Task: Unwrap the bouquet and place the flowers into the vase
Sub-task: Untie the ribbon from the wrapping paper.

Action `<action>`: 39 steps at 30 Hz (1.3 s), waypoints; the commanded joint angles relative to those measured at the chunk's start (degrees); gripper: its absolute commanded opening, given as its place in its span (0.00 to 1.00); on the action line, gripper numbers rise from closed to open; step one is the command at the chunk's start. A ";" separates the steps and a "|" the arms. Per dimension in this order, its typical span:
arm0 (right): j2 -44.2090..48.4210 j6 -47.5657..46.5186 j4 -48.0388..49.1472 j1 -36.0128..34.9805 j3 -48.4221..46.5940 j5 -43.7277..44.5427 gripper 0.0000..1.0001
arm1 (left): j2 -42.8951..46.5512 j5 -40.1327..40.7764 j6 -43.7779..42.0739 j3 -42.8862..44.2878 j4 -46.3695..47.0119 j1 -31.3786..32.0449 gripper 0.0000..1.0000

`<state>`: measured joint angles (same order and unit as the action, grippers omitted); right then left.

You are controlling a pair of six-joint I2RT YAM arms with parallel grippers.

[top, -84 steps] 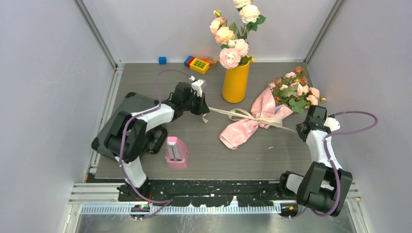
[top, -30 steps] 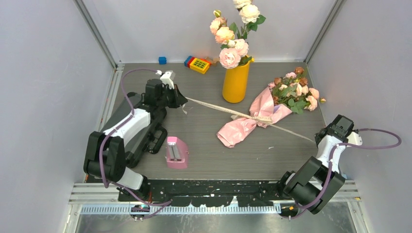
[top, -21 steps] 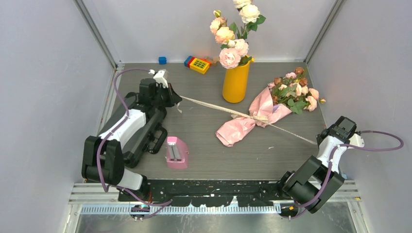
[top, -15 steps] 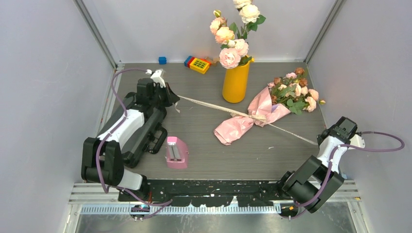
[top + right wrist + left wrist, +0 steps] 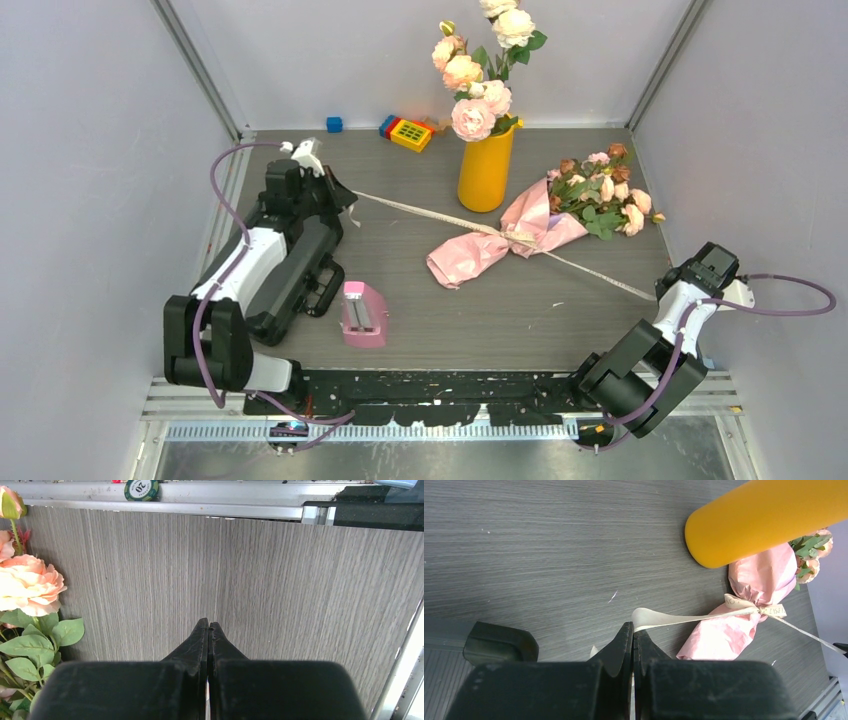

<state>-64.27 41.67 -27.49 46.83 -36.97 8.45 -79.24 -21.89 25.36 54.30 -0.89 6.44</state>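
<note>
The left end effector (image 5: 633,628) is clamped shut on one end of the beige ribbon (image 5: 430,212). The right end effector (image 5: 208,626) is also closed. The taut ribbon runs straight to it, so it appears to grip the other end, though its own camera shows no ribbon.

The bouquet (image 5: 480,252) lies mid-desk, still wrapped and knotted, just right of the vase (image 5: 485,175), with the flowers (image 5: 600,192) pointing far right.

Risks:
- If the knot jams, further pulling would likely drag the bundle across the desk (image 5: 500,320) instead of untying it.
- The bundle could then knock the vase, which looks top-heavy with its large roses (image 5: 472,118).
- The thin ribbon could slip from either grip.

The ribbon carries print near the knot, too small to read. A green disc (image 5: 141,487) on the rail reads "20".
</note>
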 commanded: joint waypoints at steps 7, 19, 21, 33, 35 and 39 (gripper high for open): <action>-0.23 -0.36 0.81 1.54 -1.48 1.72 0.00 | 4.09 -1.22 1.09 2.91 -2.27 -2.93 0.00; -0.42 -0.03 0.79 2.51 -1.33 2.06 0.00 | 4.65 -1.32 -0.05 6.71 -6.14 -5.95 0.00; -0.37 0.03 0.77 2.64 -1.28 2.28 0.00 | 4.64 -1.36 -0.06 7.31 -6.55 -6.17 0.00; -0.35 0.29 0.77 3.15 -0.95 3.46 0.00 | 4.13 -1.94 -0.40 10.51 -8.37 -11.32 0.00; -0.27 0.34 0.77 3.30 -0.86 3.69 0.00 | 4.10 -2.09 -0.47 10.94 -8.64 -12.18 0.00; -0.17 0.48 -0.01 3.53 -1.13 4.41 0.00 | 3.81 -2.19 -0.83 11.33 -9.12 -13.80 0.00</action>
<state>-64.55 41.80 -27.53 49.71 -36.97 10.46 -76.58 -23.64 25.58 62.92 -9.78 -5.56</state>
